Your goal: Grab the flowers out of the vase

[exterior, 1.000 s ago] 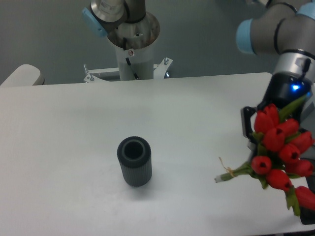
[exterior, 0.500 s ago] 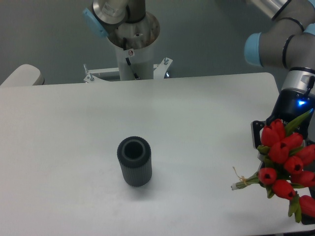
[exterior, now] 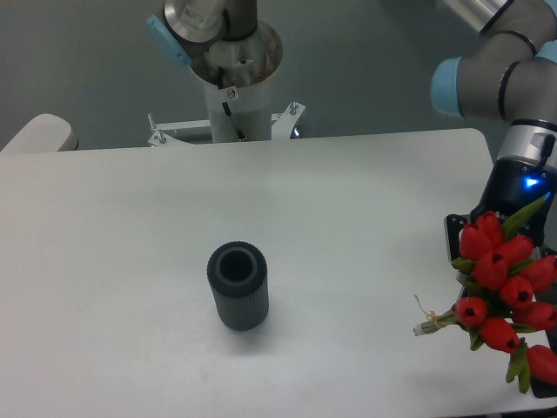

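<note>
Mid-table, vase empty, flowers far right

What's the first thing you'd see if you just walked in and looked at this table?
The bright red flowers at the far right edge jump out first, held up above the table by the robot's gripper. Next comes the dark grey vase, standing upright and empty near the middle.
</note>
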`<control>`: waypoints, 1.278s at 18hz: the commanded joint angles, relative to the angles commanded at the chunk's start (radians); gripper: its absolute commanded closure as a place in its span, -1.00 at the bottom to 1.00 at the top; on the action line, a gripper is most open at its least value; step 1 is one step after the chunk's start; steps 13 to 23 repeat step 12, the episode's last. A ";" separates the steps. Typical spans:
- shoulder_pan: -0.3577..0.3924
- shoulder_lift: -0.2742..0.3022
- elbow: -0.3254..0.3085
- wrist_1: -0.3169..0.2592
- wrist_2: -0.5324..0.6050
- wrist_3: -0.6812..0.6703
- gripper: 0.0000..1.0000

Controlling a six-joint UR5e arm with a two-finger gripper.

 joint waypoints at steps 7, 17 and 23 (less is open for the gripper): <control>-0.002 0.002 -0.005 0.000 0.000 0.026 0.29; 0.000 0.002 -0.006 0.000 0.000 0.032 0.29; 0.000 0.002 -0.006 0.000 0.000 0.032 0.29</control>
